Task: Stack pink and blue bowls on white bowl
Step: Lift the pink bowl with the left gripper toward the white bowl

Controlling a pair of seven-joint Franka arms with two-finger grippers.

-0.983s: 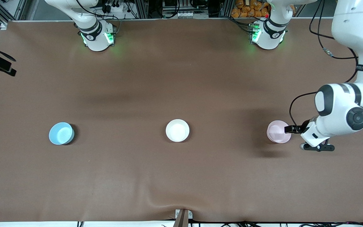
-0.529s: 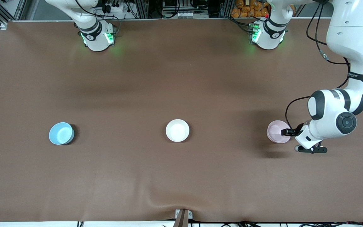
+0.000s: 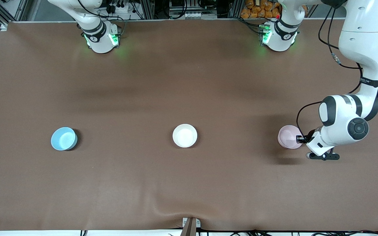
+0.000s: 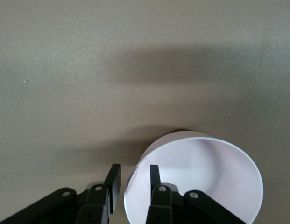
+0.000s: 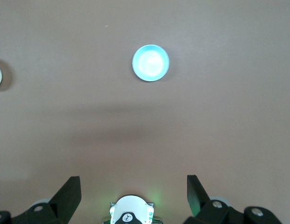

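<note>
Since a second ago the left arm has drawn in toward the pink bowl, and its left gripper now straddles that bowl's rim at the side toward the left arm's end of the table. In the left wrist view one finger sits inside the pink bowl and the other just outside its wall, the jaws narrowly parted around the rim with a slim gap showing, not yet clamped. All three bowls stand in a row on the brown table: the white bowl in the middle, the blue bowl toward the right arm's end. High over the table the right gripper is moving, its jaws spread wide and empty, the blue bowl below it.
</note>
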